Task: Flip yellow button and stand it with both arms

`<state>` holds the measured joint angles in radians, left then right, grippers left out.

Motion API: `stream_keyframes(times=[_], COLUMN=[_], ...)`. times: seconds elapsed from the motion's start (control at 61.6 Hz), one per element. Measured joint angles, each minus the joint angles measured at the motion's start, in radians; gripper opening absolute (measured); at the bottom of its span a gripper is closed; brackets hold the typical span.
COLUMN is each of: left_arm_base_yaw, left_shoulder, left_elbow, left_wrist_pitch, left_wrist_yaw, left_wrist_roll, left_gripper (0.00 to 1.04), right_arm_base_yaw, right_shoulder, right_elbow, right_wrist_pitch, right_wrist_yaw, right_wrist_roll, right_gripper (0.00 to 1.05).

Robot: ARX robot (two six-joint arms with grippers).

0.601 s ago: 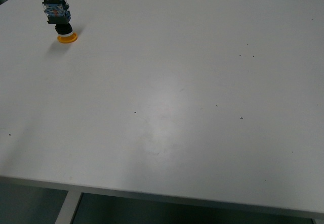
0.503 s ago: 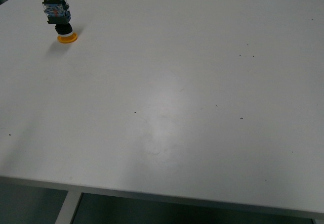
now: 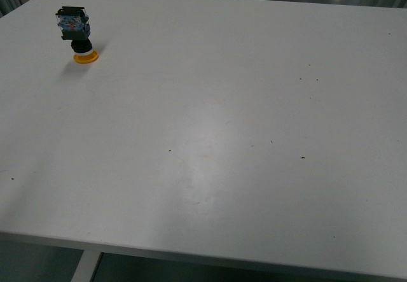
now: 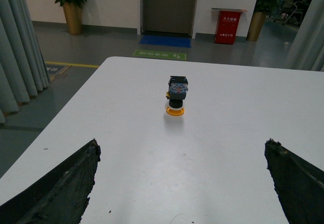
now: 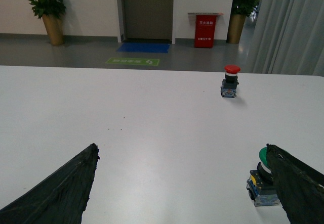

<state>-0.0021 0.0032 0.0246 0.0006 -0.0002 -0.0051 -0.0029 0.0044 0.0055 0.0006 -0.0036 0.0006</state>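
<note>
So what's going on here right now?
Nothing is held yet. The yellow button stands cap-down on the table's far left, untouched. The left claw is open, facing it from a distance. The right claw is also open, with a red button and a green button in its view.

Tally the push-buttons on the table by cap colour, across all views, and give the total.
Yellow button: 1
Red button: 1
Green button: 1, partly hidden behind a gripper finger
Total: 3
</note>
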Motion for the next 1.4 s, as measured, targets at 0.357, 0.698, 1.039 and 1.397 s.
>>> stream_keyframes(times=[0.357, 0.698, 1.039, 1.397], left_arm_base_yaw=[0.0, 0.0, 0.068, 0.352], left_shoulder=[0.0, 0.0, 0.243, 0.872], left_elbow=[0.0, 0.0, 0.13, 0.397], left_wrist_pitch=[0.0, 0.0, -0.268, -0.031], left_wrist_yaw=[0.0, 0.0, -0.006, 0.236], left_wrist_roll=[0.0, 0.0, -0.111, 0.005], left_gripper=[0.98, 0.98, 0.98, 0.98], right_arm_base_yaw=[0.0, 0.0, 0.0, 0.0], right_shoulder=[0.0, 0.0, 0.0, -0.001], right_elbow=[0.0, 0.0, 0.0, 0.0], right_wrist_pitch=[0.0, 0.0, 0.0, 0.0], right_wrist_yaw=[0.0, 0.0, 0.002, 0.003], right_wrist_roll=[0.0, 0.0, 0.0, 0.0], right_gripper=[0.97, 0.97, 0.97, 0.97])
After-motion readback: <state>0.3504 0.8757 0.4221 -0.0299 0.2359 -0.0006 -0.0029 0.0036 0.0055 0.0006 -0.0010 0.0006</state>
